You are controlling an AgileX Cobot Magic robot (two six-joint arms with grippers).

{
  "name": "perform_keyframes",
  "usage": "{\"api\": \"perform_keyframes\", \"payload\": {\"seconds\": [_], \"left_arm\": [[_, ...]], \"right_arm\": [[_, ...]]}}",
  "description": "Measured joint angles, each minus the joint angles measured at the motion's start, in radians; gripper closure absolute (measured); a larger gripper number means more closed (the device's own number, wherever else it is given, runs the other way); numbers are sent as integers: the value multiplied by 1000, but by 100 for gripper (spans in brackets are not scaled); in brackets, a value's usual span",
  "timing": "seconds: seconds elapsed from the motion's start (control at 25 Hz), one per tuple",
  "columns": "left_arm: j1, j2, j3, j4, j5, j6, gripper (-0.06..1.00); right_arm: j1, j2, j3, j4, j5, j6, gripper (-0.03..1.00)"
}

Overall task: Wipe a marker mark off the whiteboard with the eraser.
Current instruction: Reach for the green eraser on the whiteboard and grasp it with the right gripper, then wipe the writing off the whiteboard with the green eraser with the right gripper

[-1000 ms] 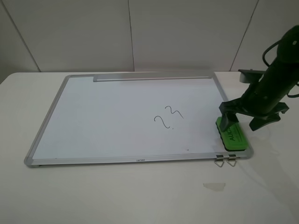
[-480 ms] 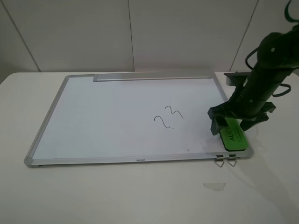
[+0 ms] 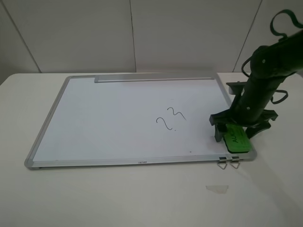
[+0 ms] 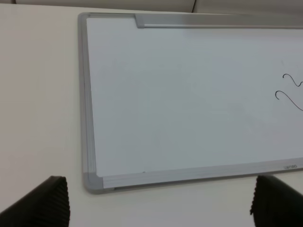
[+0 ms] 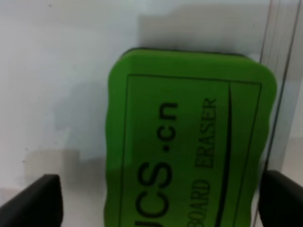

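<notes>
While the left gripper point(image 4: 158, 204) is hanging out over the pale table point(image 3: 118, 198) with its jaws spread wide and nothing between them, the near left corner of the whiteboard point(image 3: 104, 118) is lying just ahead of its dark ribbed fingertips point(image 4: 40, 203). The board is lying flat, its silver-grey frame is running all the way round, and the grey tray strip point(image 3: 154, 78) is sitting along the edge farthest from that gripper. The marker mark point(image 3: 170, 119), two thin dark curls with a dot below them, is sitting well off to the far right of the left gripper, only just creeping into its wrist camera's picture point(image 4: 289, 92), and it is lying some way to the left of the right gripper point(image 3: 236, 132), apart from it with bare white board between them. That right gripper is pointing down over the board's near right corner with its jaws standing open and straddling the eraser point(image 3: 236, 139). The green block is lying flat on the board directly beneath it, lettered top facing up, one long side running close along the frame. Seen from the right wrist point(image 5: 189, 142), one finger is standing clear of the eraser with white board showing in the gap, while the other is sitting right beside the opposite edge; I cannot tell whether it is touching. Two metal clips point(image 3: 228, 163) are sticking out from the frame just in front of this gripper.
</notes>
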Motion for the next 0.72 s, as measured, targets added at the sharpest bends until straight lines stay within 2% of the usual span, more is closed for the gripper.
{"api": "perform_keyframes", "payload": {"seconds": [0.32,0.4,0.56,0.72], "left_arm": [[0,0,0,0,0,0,16],[0,0,0,0,0,0,16],[0,0,0,0,0,0,16],[0,0,0,0,0,0,16]], "right_arm": [[0,24,-27,-5,27,10,15],[0,24,-49,-5,52,10,19],[0,24,-94,-11,99,11,40],[0,28,-104,-9,113,11,39]]}}
